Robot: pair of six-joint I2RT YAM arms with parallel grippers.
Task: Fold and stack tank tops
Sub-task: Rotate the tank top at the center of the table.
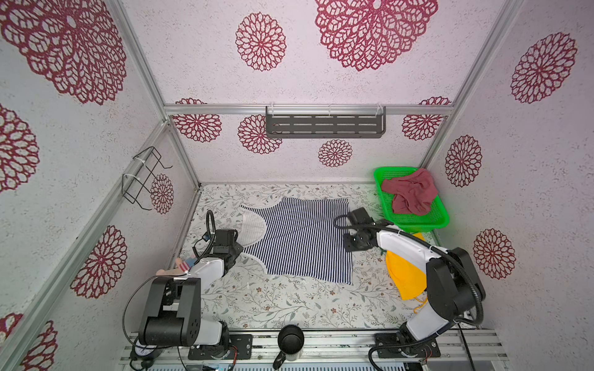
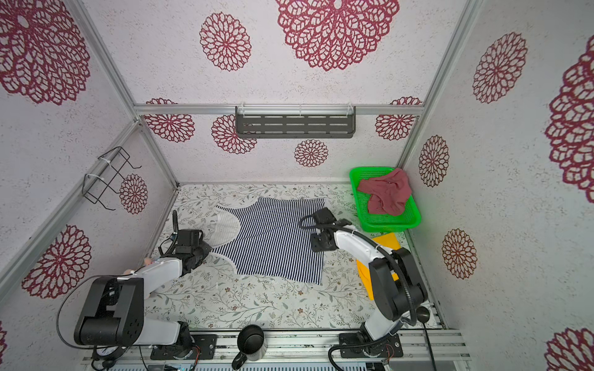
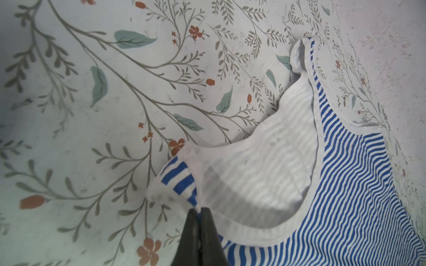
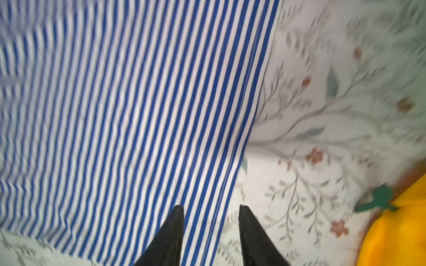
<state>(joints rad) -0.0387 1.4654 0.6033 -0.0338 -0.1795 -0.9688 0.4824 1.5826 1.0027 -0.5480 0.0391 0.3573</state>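
Holding the navy-and-white striped cloth tank top (image 1: 299, 237) flat.
Left pincer (image 3: 200, 208) clamps its strap; right pincer (image 4: 211, 206), part-open and empty, straddles the hem.

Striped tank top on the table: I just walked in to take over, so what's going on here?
Two robot arms are working on the striped tank top, which lies spread flat on the floral table. The left gripper is shut on a shoulder strap. The right gripper is open over the hem edge, holding nothing. The maroon tank top sits crumpled in the green basket, not yet folded.
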